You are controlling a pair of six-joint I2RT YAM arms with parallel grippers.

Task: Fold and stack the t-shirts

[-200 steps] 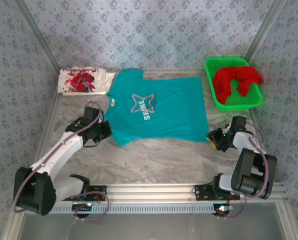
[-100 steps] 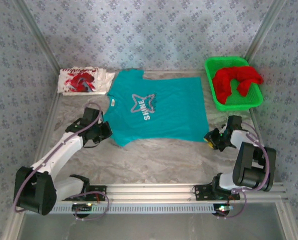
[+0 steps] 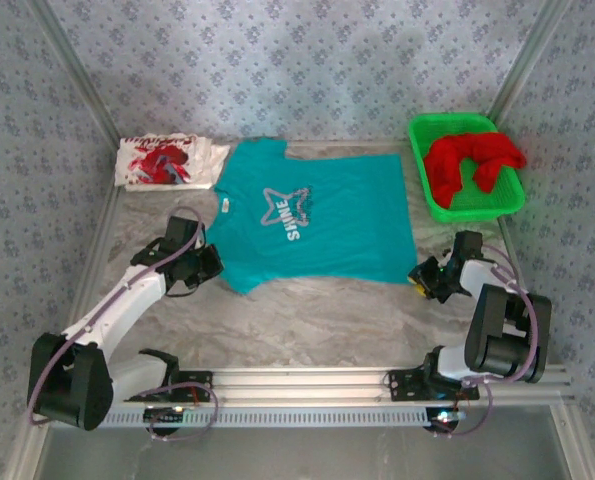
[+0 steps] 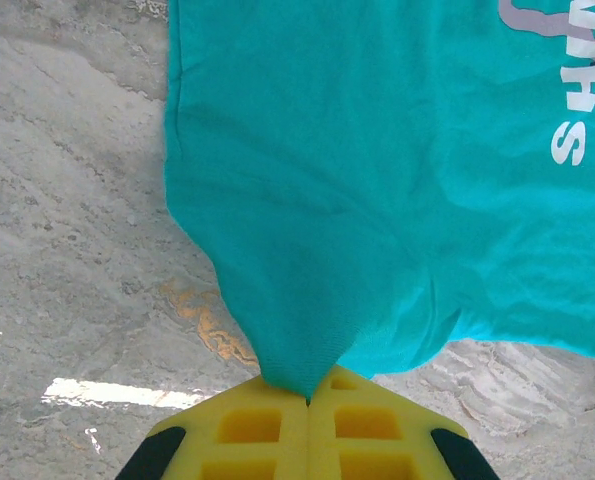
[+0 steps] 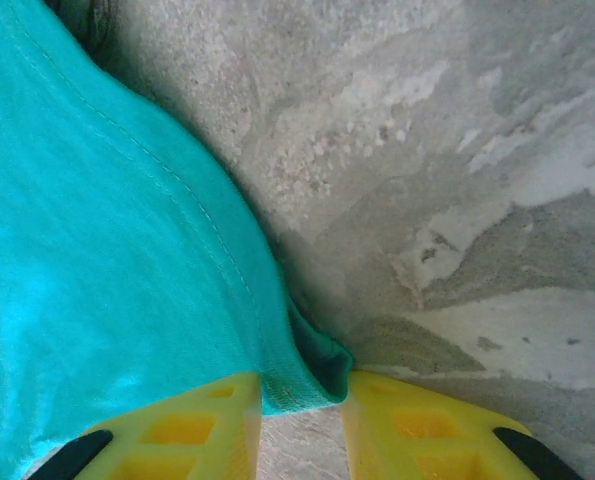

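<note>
A: Where do the edges fall, and how much room is there?

B: The teal shirt (image 3: 312, 220) lies flat and print-up across the middle of the bench (image 3: 317, 320). Its far edge runs close to the back wall (image 3: 307, 60). Its right edge stops near the green basket (image 3: 477, 211). A wide strip of bare bench runs between its near edge and the rail (image 3: 307, 378) by the arm bases.

A: And the other shirts?

B: The white shirt (image 3: 167, 162) sits folded at the far left, just beside the teal one's far corner. The red shirt (image 3: 472, 160) is bunched in the basket, with one end draped over the rim.

A: What about the left gripper?

B: The left gripper (image 4: 308, 400) is at the near left corner. Its yellow pads are pressed together on a pinched point of teal cloth, which fans out from them.

A: And the right one?

B: The right gripper (image 5: 302, 400) is at the near right corner. Its pads stand a little apart, and the curled hem corner lies in the gap against one pad, not clamped.

A: And the surface and the room?

B: The bench top is grey and marble-patterned, with patterned blue-grey walls on three sides and metal posts at the corners.
</note>
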